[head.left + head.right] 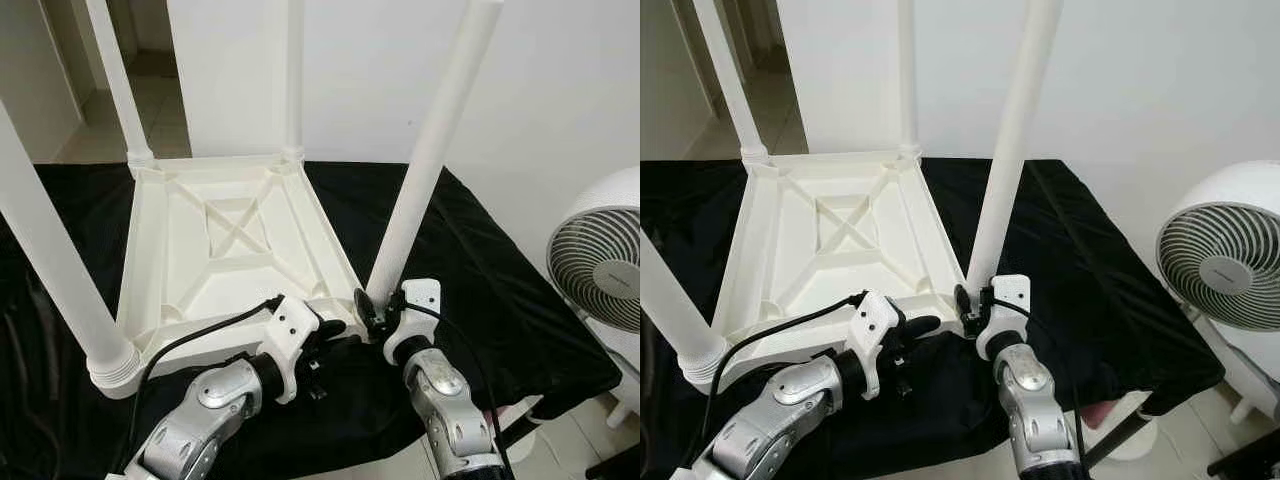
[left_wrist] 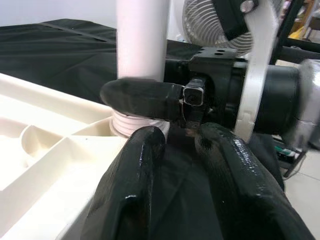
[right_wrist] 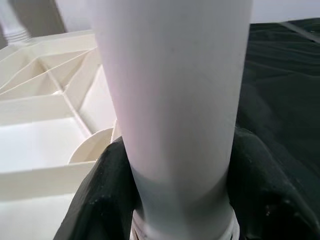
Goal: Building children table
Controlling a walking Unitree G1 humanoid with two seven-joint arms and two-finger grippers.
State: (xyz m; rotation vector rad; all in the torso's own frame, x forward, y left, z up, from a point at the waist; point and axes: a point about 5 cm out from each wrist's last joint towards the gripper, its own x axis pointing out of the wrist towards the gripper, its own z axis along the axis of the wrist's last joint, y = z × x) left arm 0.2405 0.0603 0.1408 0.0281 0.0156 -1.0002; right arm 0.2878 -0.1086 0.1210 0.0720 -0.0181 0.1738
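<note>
Two black-fingered pincers work at an upturned white plastic children's table (image 1: 230,250): right pincer (image 1: 374,310) clamped around a white tubular leg (image 1: 425,165), left pincer (image 1: 335,335) apart beside it.

Upturned table (image 1: 235,240) on cloth (image 1: 480,260); fan (image 1: 600,265) right, perhaps behind.

2 silver arms, white wrists, black cables
</note>
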